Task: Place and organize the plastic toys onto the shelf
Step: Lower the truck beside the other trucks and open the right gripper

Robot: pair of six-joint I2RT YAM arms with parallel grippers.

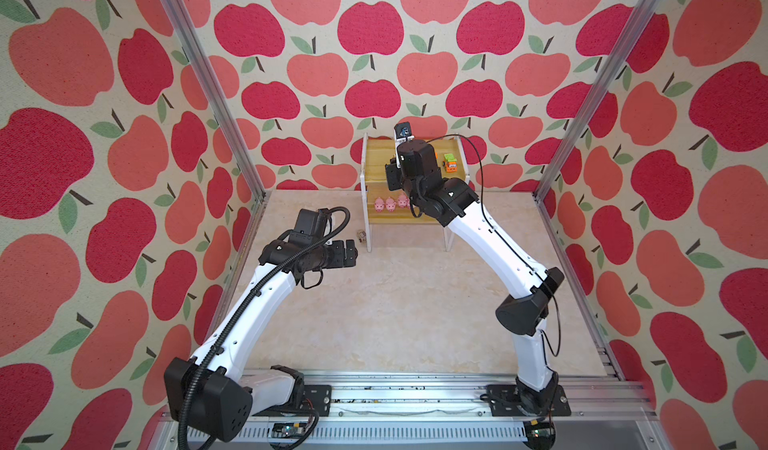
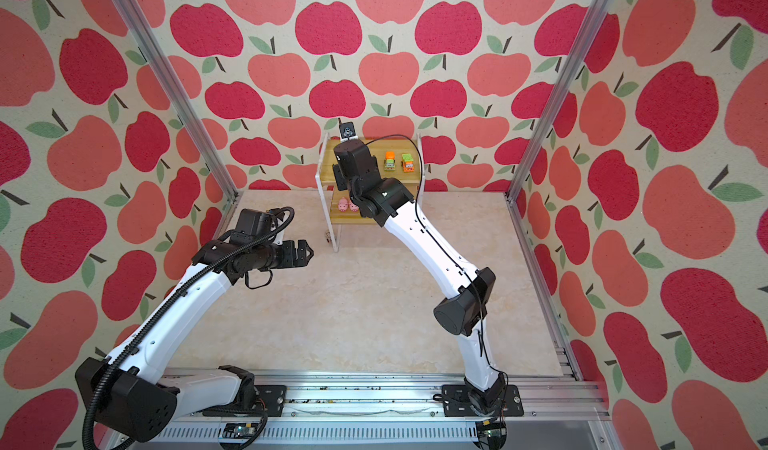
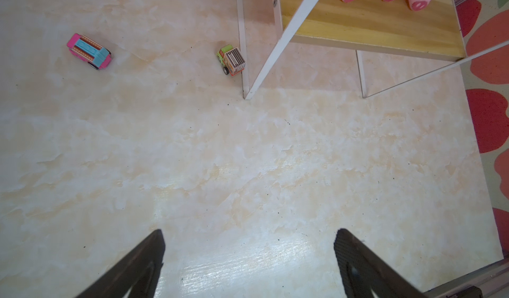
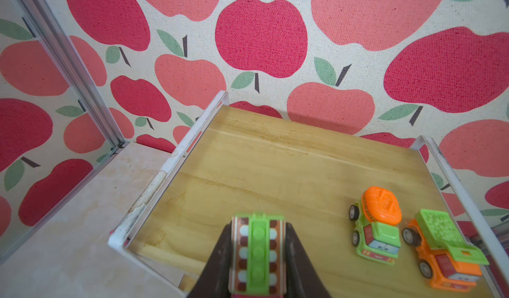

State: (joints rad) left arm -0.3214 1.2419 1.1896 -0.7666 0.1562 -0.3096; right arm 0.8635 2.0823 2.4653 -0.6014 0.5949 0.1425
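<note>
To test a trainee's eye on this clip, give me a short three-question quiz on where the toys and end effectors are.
1. True or false: the right end effector is empty.
2. In the left wrist view, how many toy trucks stand on the table?
3. Where do the pink pigs stand? A) on the lower board of the shelf B) on its top board C) on the table

Key: 1 false, it grips a green-roofed truck; 2 two; 3 A.
</note>
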